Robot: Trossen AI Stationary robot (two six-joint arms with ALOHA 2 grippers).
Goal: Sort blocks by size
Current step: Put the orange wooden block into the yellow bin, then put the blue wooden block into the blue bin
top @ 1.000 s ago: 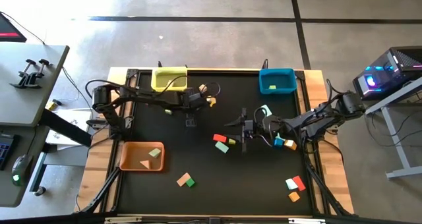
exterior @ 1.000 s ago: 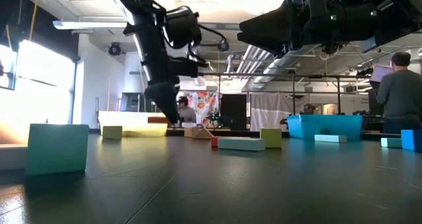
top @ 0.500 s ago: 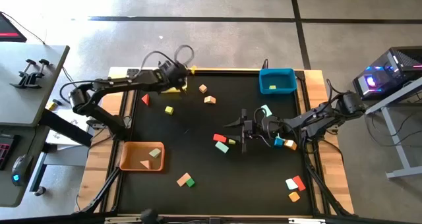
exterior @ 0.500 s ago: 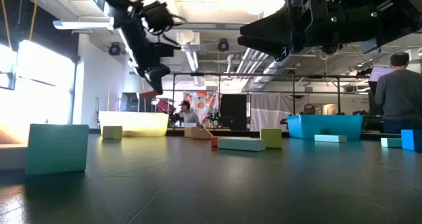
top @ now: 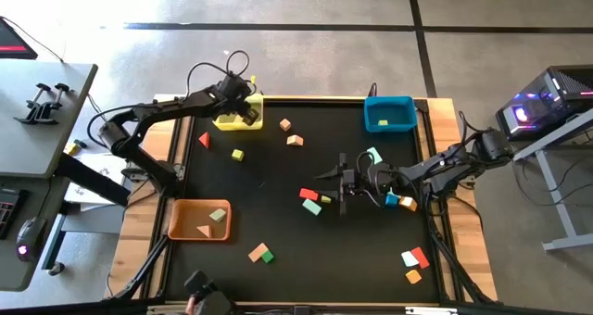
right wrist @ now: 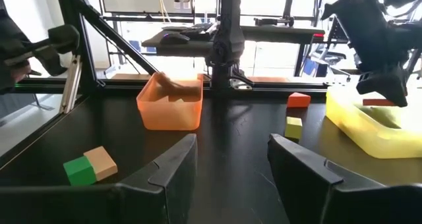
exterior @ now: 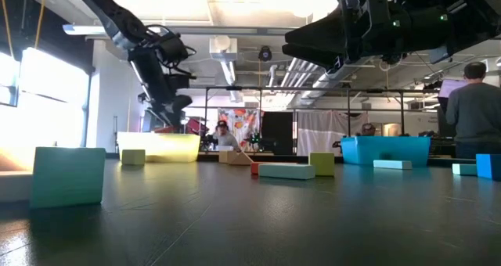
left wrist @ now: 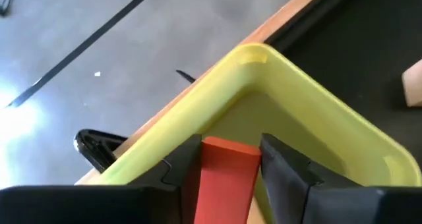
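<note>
Red block (left wrist: 227, 178), pinched between the fingers of my left gripper (left wrist: 227, 174) above the yellow bin (left wrist: 316, 112); if I release off-centre it may strike the rim and fall outside, while my right gripper (right wrist: 231, 158) waits spread mid-table.

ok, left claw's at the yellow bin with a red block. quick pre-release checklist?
1. Left claw over the yellow bin, not the table: ok, both the high view and the wrist view place it above the bin.
2. Red block sits between the fingers: ok in the wrist view; whether they still press it: cannot tell.
3. Bin floor under the block free: cannot tell, the block and fingers hide it.
4. Block clear of the bin rim: ok, it hangs inside the far corner.
5. Right claw out of the way: ok, open, mid-table near the red and mint blocks.
</note>
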